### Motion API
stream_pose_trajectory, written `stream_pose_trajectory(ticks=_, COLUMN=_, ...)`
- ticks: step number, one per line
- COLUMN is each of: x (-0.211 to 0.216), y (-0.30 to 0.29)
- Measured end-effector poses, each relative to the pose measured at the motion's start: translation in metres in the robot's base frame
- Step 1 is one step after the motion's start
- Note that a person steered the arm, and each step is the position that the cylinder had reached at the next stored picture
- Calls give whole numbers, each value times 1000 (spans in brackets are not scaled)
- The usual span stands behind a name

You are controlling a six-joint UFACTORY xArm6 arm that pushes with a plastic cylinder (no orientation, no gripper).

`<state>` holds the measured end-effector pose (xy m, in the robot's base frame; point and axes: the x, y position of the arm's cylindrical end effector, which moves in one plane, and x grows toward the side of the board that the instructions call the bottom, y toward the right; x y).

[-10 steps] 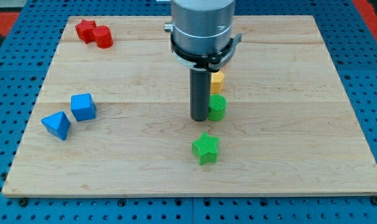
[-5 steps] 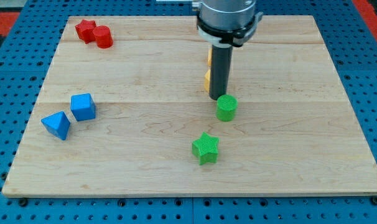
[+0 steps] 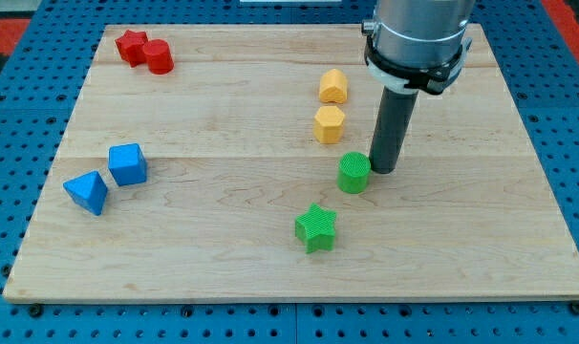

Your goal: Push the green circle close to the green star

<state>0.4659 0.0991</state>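
The green circle (image 3: pixel 353 173) sits on the wooden board a little right of centre. The green star (image 3: pixel 316 227) lies below and to the left of it, a short gap apart. My tip (image 3: pixel 383 170) is down on the board just to the right of the green circle, touching or almost touching its right side. The dark rod rises from there to the grey arm body at the view's top right.
Two yellow blocks (image 3: pixel 332 86) (image 3: pixel 329 124) stand above the green circle. A red star (image 3: pixel 131 44) and a red cylinder (image 3: pixel 158 57) are at the top left. Two blue blocks (image 3: pixel 127 163) (image 3: pixel 86 192) sit at the left. The board's edge (image 3: pixel 289 297) runs along the view's bottom.
My tip has moved from the circle's left, past its top, round to its right side. The green circle has shifted slightly right and down. The yellow blocks are now uncovered.
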Motion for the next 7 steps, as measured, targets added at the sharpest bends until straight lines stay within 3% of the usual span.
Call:
stream_pose_trajectory(ticks=2, x=4, y=-32)
stream_pose_trajectory(ticks=3, x=6, y=35)
stream_pose_trajectory(ticks=4, x=72, y=64)
stream_pose_trajectory(ticks=5, x=151, y=57)
stream_pose_trajectory(ticks=6, x=153, y=39)
stream_pose_trajectory(ticks=7, x=153, y=-16)
